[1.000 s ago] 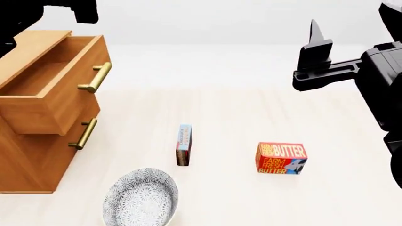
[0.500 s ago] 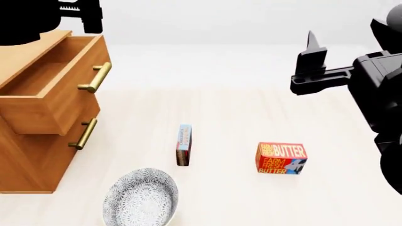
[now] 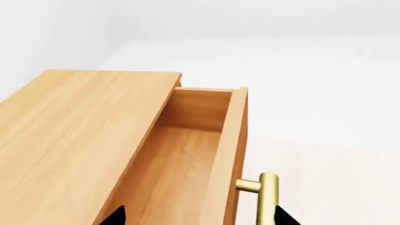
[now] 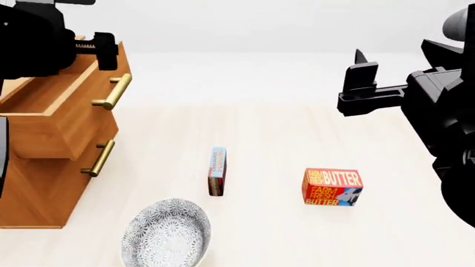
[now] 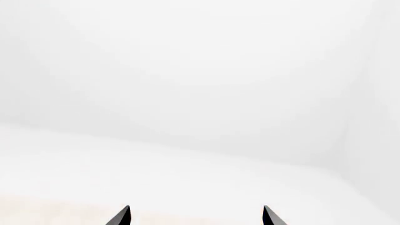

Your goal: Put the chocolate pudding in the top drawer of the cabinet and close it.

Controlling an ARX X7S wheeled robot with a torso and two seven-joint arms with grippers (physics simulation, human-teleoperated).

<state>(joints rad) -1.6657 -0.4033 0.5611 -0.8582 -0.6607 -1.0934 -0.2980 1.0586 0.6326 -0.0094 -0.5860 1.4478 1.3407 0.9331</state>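
Danger lies mostly in the pudding's posture: the chocolate pudding [image 4: 217, 171] stands on its thin edge near the middle of the bench [image 4: 297, 139], so a careless touch could tip it flat. The right claw [image 4: 361, 75], released and empty, hangs high toward the far right edge, well apart from it. The left claw [image 3: 196, 216], also released, hovers over the top drawer [image 4: 52, 119], which is pulled out; it could knock the brass handle [image 4: 113, 92].
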